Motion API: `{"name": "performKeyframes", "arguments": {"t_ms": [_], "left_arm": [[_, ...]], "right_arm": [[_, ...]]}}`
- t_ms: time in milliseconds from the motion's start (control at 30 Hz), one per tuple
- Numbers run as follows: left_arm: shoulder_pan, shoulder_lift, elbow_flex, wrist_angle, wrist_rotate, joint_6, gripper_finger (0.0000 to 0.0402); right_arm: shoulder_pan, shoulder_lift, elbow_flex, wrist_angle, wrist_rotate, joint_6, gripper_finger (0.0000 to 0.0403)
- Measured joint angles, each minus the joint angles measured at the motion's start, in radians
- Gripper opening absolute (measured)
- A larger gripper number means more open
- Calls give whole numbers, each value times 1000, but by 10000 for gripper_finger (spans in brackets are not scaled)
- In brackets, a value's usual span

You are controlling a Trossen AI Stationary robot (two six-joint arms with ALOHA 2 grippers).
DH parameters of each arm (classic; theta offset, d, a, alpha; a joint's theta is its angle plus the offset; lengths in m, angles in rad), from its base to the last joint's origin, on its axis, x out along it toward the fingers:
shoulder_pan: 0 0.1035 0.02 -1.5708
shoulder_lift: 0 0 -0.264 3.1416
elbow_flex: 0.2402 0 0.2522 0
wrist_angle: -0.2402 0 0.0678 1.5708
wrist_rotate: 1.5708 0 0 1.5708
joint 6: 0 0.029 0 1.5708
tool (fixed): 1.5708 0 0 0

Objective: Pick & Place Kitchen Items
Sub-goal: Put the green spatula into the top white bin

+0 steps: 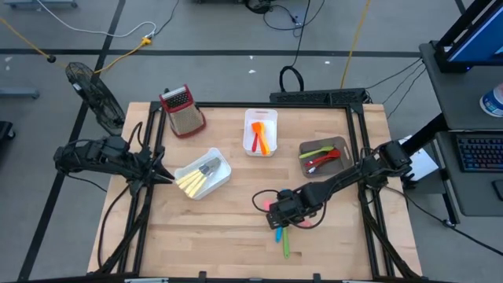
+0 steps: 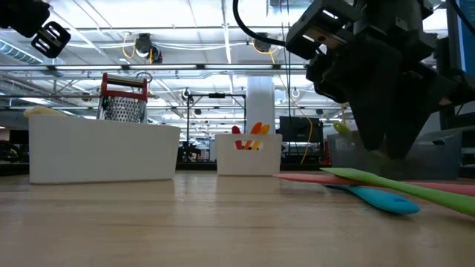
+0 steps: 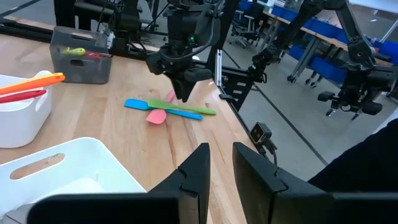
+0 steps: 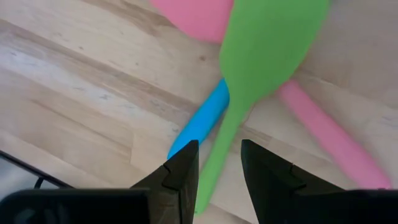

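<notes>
The green spatula lies between the right gripper's parted, empty fingers; next, lower and close.

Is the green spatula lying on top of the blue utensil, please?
Yes, the green spatula crosses over the blue utensil on the table.

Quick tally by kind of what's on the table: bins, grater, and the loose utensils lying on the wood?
Bins: 3 (white bin, white bin, grey bin)
Box grater: 1
Loose utensils on the wood: 3 (green utensil, blue utensil, pink utensil)
Total: 7
</notes>
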Motion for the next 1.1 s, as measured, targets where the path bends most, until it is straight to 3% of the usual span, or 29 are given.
{"name": "performKeyframes", "arguments": {"t_ms": [967,1100], "left_arm": [[0,0,0,2,0,19,70],[0,0,0,1,0,19,70]], "right_arm": [[0,104,2,47,-2,16,116],[0,105,2,48,-1,26,102]]}}
